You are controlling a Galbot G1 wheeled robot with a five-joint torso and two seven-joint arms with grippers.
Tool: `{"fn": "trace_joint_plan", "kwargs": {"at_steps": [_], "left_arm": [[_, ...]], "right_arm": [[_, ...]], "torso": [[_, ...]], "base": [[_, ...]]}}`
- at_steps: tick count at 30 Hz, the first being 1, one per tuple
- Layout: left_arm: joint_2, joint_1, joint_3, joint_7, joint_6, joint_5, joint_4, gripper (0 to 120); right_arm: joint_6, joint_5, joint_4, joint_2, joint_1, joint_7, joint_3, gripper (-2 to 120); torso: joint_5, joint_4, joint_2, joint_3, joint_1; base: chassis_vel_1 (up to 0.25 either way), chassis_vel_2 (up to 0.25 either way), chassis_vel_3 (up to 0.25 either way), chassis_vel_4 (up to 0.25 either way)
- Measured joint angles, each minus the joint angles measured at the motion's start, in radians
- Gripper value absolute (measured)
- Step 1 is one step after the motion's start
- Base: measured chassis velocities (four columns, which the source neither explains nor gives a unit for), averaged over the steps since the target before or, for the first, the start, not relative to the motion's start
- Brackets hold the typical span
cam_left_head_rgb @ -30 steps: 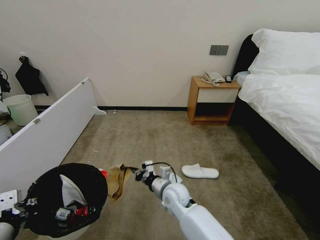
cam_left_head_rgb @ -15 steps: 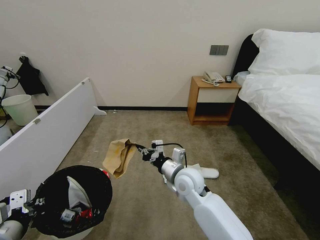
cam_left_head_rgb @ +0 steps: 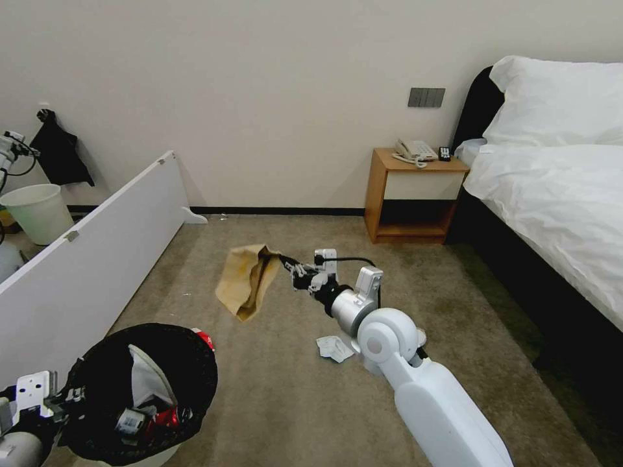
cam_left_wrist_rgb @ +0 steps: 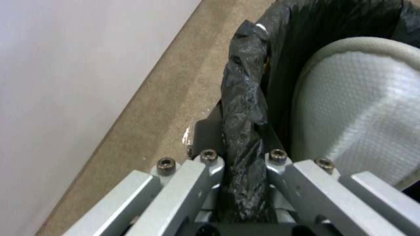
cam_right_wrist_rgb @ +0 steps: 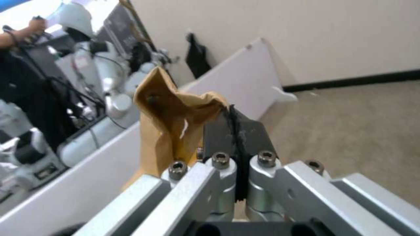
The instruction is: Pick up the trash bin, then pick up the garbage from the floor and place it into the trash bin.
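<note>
carpet (cam_left_head_rgb: pixel 272 402) floor, beige, bears a crumpled tissue (cam_left_head_rgb: pixel 334 348) beside the bed (cam_left_head_rgb: pixel 558 214).

A hotel-style bedroom — partitioned off from a robot work area.

A bed (cam_left_head_rgb: pixel 558 214) with a dark headboard (cam_left_head_rgb: pixel 479 107), white duvet and plump white pillow (cam_left_head_rgb: pixel 558 97) stands along one side, and beside it a small wooden nightstand (cam_left_head_rgb: pixel 415 198) carries a corded telephone (cam_left_head_rgb: pixel 415 150) and a remote. A grey switch plate (cam_left_head_rgb: pixel 426 97) sits on the plain cream wall, with dark skirting along the beige-brown carpeted floor (cam_left_head_rgb: pixel 292 272). A low white panel (cam_left_head_rgb: pixel 91 259) fences the room — past it, in the right wrist view, stand other white robot bodies (cam_right_wrist_rgb: pixel 87 39) and cabling.
</note>
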State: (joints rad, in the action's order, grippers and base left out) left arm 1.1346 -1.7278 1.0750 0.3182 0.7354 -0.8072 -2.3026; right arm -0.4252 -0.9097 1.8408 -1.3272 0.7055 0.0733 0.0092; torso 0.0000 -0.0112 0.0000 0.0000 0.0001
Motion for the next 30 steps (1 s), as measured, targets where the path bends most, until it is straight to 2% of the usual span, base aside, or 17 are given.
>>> {"fn": "trace_joint_plan", "kwargs": {"at_steps": [10,15,30], "left_arm": [[0.002,0.001,0.003,-0.001,0.0,-0.002,0.0,4],[0.007,0.001,0.007,-0.001,0.0,-0.004,-0.002,4],[0.013,0.001,0.015,-0.002,0.0,-0.006,-0.006,4]], "right_arm": [[0.02,-0.062,0.068,-0.011,-0.043,-0.017,-0.046,0],[0.053,-0.096,0.088,-0.005,-0.062,-0.052,-0.114,0],[0.071,-0.081,0.082,0.013,-0.064,-0.078,-0.242,0]], "torso": [[0.0,0.0001,0.0,0.0,0.0],[-0.0001,0.0001,0.0,0.0,0.0],[-0.0001,0.0,0.0,0.0,0.0]], "base": [[0.0,0.0,0.0,0.0],[0.0,0.0,0.0,0.0],[0.0,0.0,0.0,0.0]]}}
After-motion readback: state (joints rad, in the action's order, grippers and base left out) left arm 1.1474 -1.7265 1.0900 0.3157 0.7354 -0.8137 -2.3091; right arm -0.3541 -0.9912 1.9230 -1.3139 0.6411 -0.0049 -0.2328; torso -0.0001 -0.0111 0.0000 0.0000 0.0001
